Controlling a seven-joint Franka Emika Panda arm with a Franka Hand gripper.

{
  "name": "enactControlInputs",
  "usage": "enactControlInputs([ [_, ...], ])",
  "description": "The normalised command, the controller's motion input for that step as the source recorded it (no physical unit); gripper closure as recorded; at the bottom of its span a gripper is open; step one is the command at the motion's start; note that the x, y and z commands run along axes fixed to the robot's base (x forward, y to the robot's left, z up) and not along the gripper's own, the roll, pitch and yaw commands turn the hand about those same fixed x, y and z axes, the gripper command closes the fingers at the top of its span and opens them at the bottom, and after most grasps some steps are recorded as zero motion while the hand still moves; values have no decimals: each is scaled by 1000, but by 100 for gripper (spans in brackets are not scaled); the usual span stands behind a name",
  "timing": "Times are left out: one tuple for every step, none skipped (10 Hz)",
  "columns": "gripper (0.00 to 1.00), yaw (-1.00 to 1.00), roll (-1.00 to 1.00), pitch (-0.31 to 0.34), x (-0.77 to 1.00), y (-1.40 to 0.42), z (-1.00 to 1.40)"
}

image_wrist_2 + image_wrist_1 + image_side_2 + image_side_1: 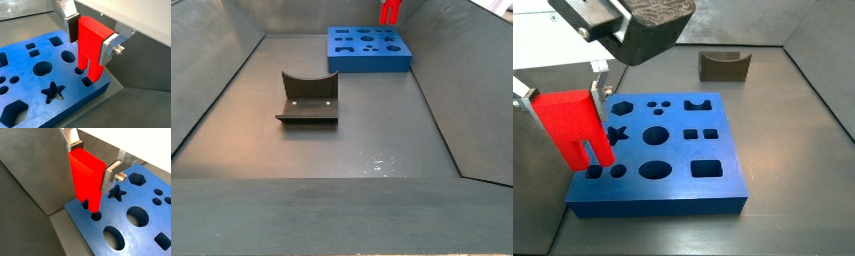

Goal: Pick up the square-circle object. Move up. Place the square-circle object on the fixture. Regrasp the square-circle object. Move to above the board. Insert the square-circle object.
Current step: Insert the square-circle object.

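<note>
- Over the near-left corner of the board (673,150), as a side view framed it, the square-circle object (573,125) was held upright, prongs down, by the gripper (93,163).
- In both wrist views the silver fingers (112,42) were seen clamped on the red block's upper part, one on each side.
- The prong tips were seen still above two small holes (95,215) near the board's edge.
- The step in hand was judged to be the insertion: the block would best be kept vertical, both prongs kept lined up with their own holes, and the descent made slowly and straight, with no sideways push against the blue rim.
- The grip was best not released until the block was seated.
- Further right on the board, the star (620,133), circle and square cut-outs were seen to be empty.
- Well apart from the board, the fixture (723,66) was seen with nothing resting in its notch.
</note>
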Motion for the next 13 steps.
enactControlInputs([
  [100, 0, 0, -39, 0, 0, -211],
  [100, 0, 0, 0, 0, 0, -31],
  [100, 0, 0, 0, 31, 0, -43],
  [100, 74, 0, 0, 191, -123, -126],
  [100, 0, 0, 0, 0, -37, 0],
  [100, 0, 0, 0, 123, -174, -303],
  [100, 0, 0, -66, 74, -100, -323],
  [100, -171, 0, -36, 80, -14, -209],
  [100, -180, 0, -11, 0, -11, -83],
  [100, 0, -39, 0, 0, 0, 0],
  [100, -83, 0, 0, 0, 0, -117],
  [100, -117, 0, -20, 109, 0, -126],
  [100, -149, 0, -16, 77, 0, -111],
])
